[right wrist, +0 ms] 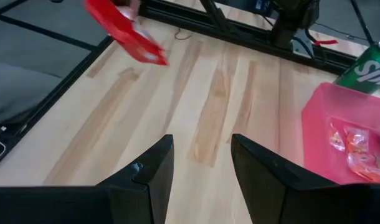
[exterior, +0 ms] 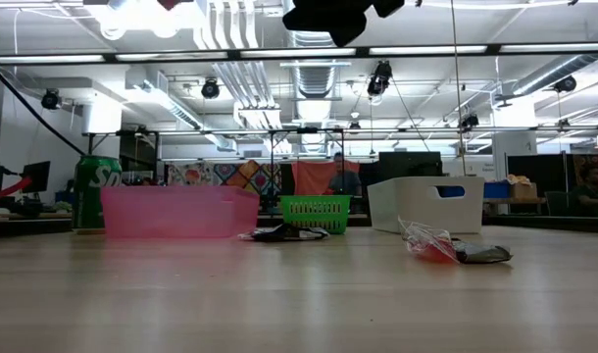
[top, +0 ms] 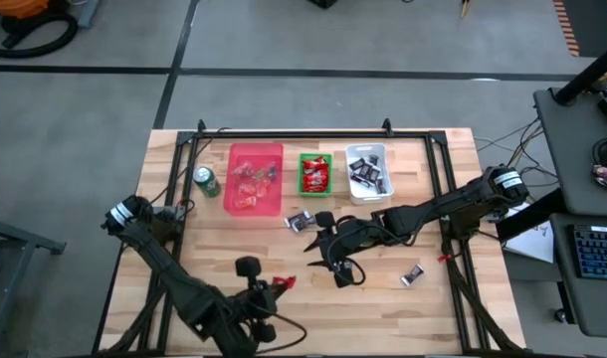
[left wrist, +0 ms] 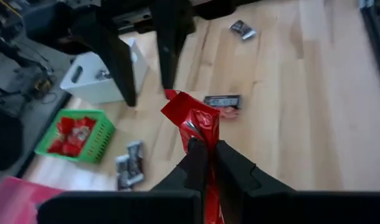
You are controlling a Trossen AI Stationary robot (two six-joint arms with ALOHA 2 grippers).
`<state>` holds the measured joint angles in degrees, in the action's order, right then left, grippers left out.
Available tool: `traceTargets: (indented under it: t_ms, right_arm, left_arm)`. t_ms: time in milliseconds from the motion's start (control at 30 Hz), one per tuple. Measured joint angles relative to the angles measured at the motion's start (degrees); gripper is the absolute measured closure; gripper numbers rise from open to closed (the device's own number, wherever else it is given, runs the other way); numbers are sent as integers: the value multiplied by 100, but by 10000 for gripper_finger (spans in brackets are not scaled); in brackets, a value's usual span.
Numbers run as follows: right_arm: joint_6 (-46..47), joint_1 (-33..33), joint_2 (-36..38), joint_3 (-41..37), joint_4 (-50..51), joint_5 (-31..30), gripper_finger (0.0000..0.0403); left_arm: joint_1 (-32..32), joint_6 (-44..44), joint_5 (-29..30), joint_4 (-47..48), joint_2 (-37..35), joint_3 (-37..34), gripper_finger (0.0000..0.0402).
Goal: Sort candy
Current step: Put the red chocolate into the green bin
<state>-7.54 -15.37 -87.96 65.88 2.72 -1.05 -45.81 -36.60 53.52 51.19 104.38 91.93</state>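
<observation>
- Candy sits in three bins along the table's (top: 184,249) far side: your pink bin (top: 256,179) holds clear and mixed wrappers, the green basket (top: 314,173) holds red ones, and the white bin (top: 368,173) holds dark and silver ones.
- Your left gripper (top: 275,285) is near the front of the table, raised off the wood, with its fingers (left wrist: 196,163) clamped on a red candy (left wrist: 195,121) that sticks up between them.
- From the left wrist view you can see that candy's wrapper is crumpled and shiny, with the basket and white bin beyond it.
- Your right gripper (top: 333,261) hangs over the table's middle, in front of the basket, with its fingers (right wrist: 151,171) apart and nothing between them.
- In the right wrist view you see the held red candy floating ahead of the right fingers, well apart from them.
- Loose pieces remain on the wood: a dark pair (top: 300,221) just in front of the pink bin's right corner, a silver one (top: 412,273) well to the right, and a dark piece with a reddish one (left wrist: 222,102) touching it near the right gripper.
- A green can (top: 206,182) stands just left of the pink bin.
- In the low view a person (exterior: 340,176) shows behind the basket, far back in the room.
</observation>
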Motion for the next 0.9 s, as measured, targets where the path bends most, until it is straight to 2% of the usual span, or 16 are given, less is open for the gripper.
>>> traceTargets:
  t_ms: [233, 400, 633, 900]
  right_arm:
    - [72, -66, 13, -115, 7, 2, 248]
    - [268, -64, 13, -207, 6, -43, 248]
    - [459, -64, 10, -254, -1, -45, 248]
    - [526, -64, -98, -279, -348, -45, 248]
  left_arm:
    - [186, 493, -42, -128, -63, -294, 401]
    - [221, 647, -146, -577, -230, -739, 401]
    - [392, 1313, -564, -2251, -899, -1974, 402]
    - [636, 2063, -1027, -4784, -1557, -3604, 401]
